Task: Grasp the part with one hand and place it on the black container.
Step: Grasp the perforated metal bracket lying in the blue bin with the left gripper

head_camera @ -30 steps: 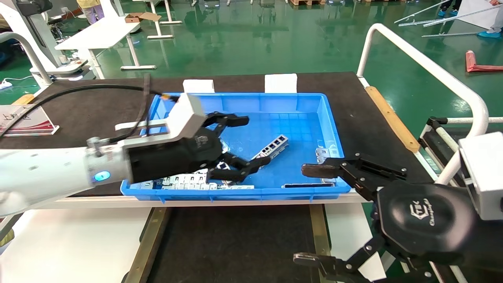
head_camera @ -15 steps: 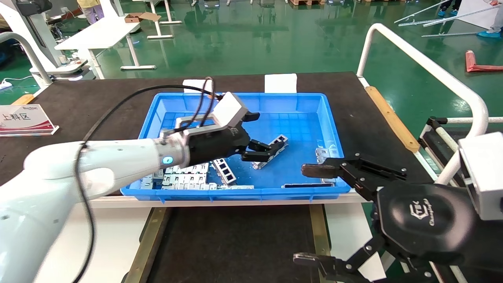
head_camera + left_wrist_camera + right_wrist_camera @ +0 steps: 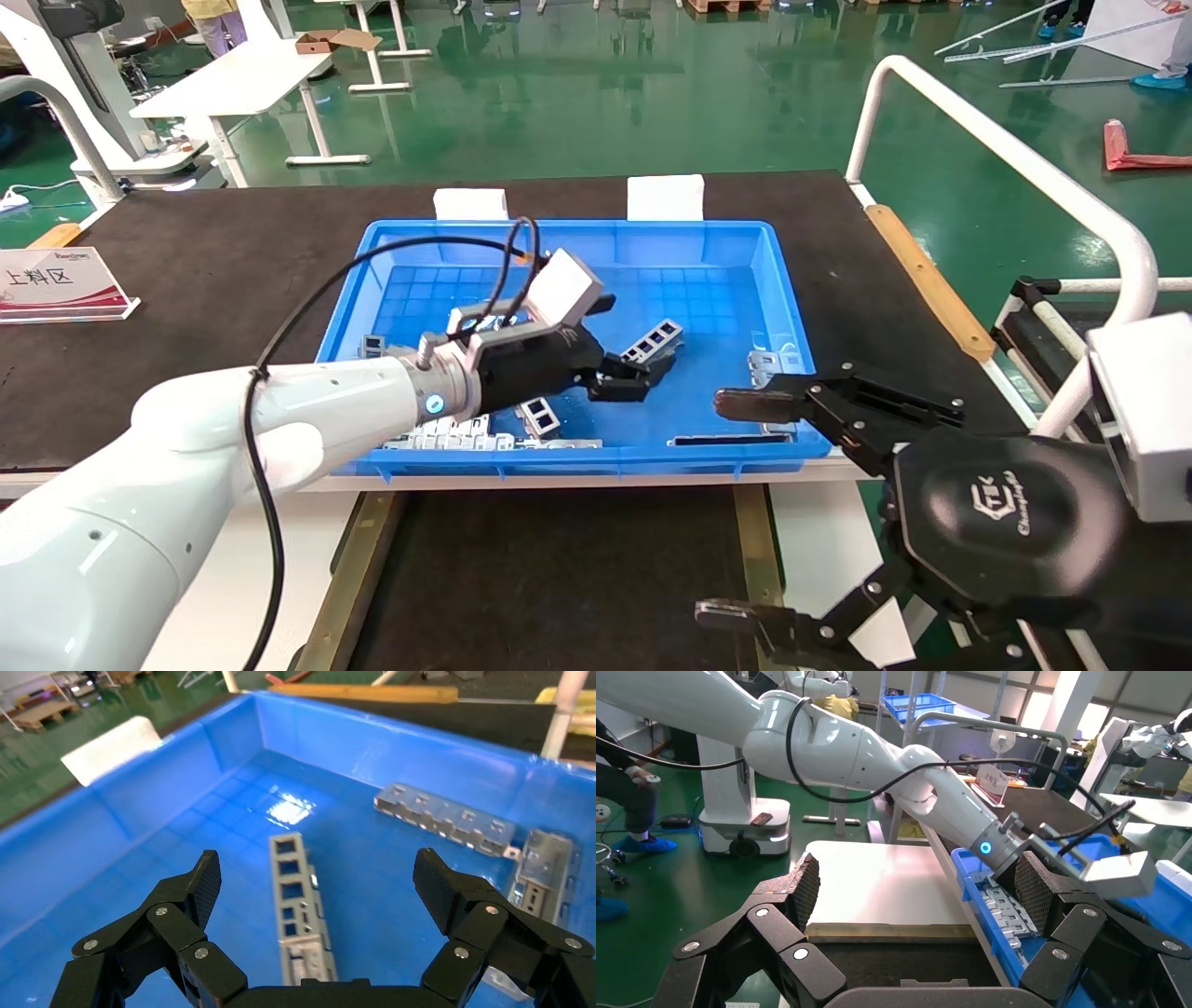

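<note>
My left claw (image 3: 320,881) hangs wide open, empty, above the part (image 3: 299,903) inside the blue crate (image 3: 787,308); the head view hides that gap. My right claw (image 3: 726,508), open, is parked beside the crate.

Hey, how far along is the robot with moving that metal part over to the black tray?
Done: the left gripper is over the blue crate, open, nearing the part. In hand: nothing yet; the part lies on the crate floor beyond the fingers, ungrasped. Left: reaching the part, closing, lifting, and placing it on the black container, which holds no part. The right gripper waits open by the crate's near right corner.
</note>
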